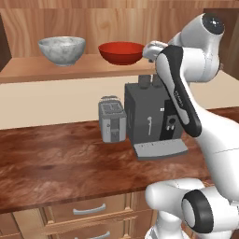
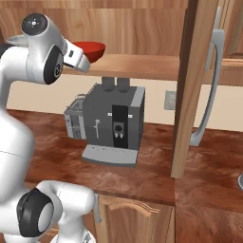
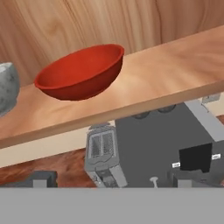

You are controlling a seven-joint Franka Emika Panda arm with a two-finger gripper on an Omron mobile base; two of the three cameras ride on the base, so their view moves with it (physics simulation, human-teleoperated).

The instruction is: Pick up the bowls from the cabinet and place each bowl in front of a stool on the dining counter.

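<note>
**Both bowls on the cabinet shelf, gripper wide open next to the red one**

So the glossy shallow red bowl [image 1: 121,52] sits on the plain wooden shelf [image 1: 32,70] of the warm brown wall cabinet, with the deeper grey-white marbled bowl [image 1: 61,50] well apart to its left. The white arm's two-finger gripper [image 3: 109,181] is up at shelf height just right of the red bowl, fingers spread fully apart, holding nothing. Below on the dark reddish wood countertop [image 1: 51,163] stand a dark grey coffee machine [image 1: 148,119] and a small silver toaster [image 1: 112,120] beside it.
</note>
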